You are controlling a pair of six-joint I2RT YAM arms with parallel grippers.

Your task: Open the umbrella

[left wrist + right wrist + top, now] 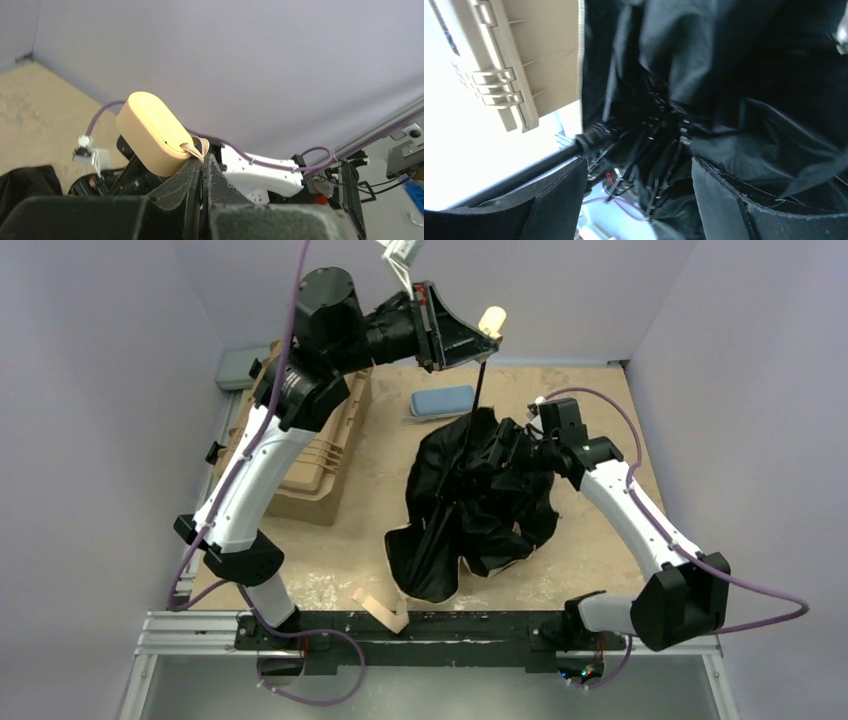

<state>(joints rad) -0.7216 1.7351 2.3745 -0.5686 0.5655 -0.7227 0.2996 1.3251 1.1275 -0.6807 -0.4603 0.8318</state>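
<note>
The umbrella (470,510) hangs half unfolded over the table, its black underside bunched and facing up, a beige edge showing below. Its thin black shaft (480,390) rises to the round beige handle (492,320) at the back. My left gripper (488,343) is shut on the woven strap (195,148) at the handle (152,132), holding it up high. My right gripper (505,445) is pushed into the canopy from the right. It (639,167) stands open around the metal ribs (651,145), with the shaft (539,167) by its left finger.
A tan ribbed hard case (320,460) lies at the left under the left arm, also visible in the right wrist view as the tan case (499,60). A light-blue fabric sleeve (442,402) lies at the back middle. Walls close in on three sides.
</note>
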